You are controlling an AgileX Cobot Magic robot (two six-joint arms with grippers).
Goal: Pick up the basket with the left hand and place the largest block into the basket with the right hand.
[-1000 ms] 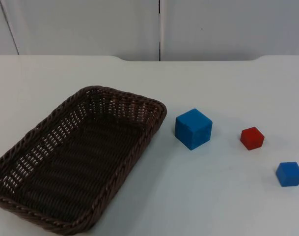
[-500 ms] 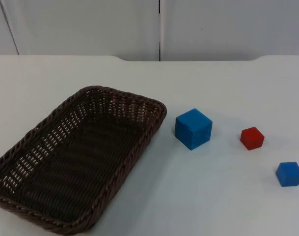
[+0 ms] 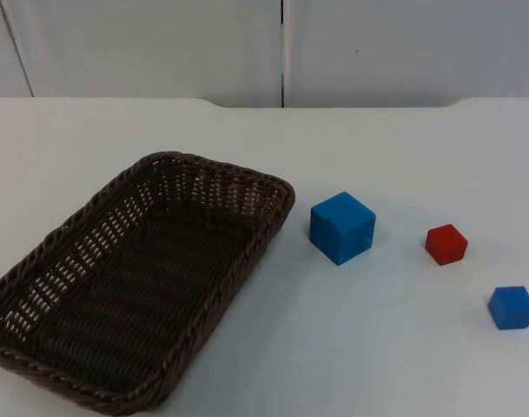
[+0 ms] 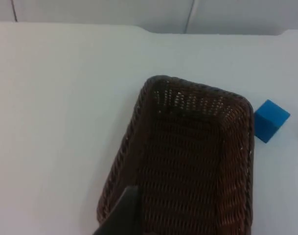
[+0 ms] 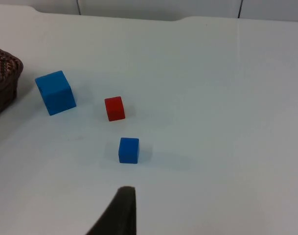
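A dark brown woven basket (image 3: pixel 134 287) lies flat on the white table at the left, its long side running diagonally and its inside bare weave. The largest block, a blue cube (image 3: pixel 342 227), stands just right of the basket's far corner, apart from it. In the left wrist view my left gripper (image 4: pixel 120 215) hovers above the near end of the basket (image 4: pixel 188 156), with the blue cube (image 4: pixel 270 120) beyond it. My right gripper (image 5: pixel 117 213) hangs high over the table near the small blue cube (image 5: pixel 128 150), well away from the large blue cube (image 5: pixel 55 92).
A small red cube (image 3: pixel 446 244) sits right of the large cube, and a small blue cube (image 3: pixel 512 307) lies nearer the front right. The red cube (image 5: pixel 114 108) stands between the two blue ones. The grey partition wall (image 3: pixel 281 48) closes the table's far edge.
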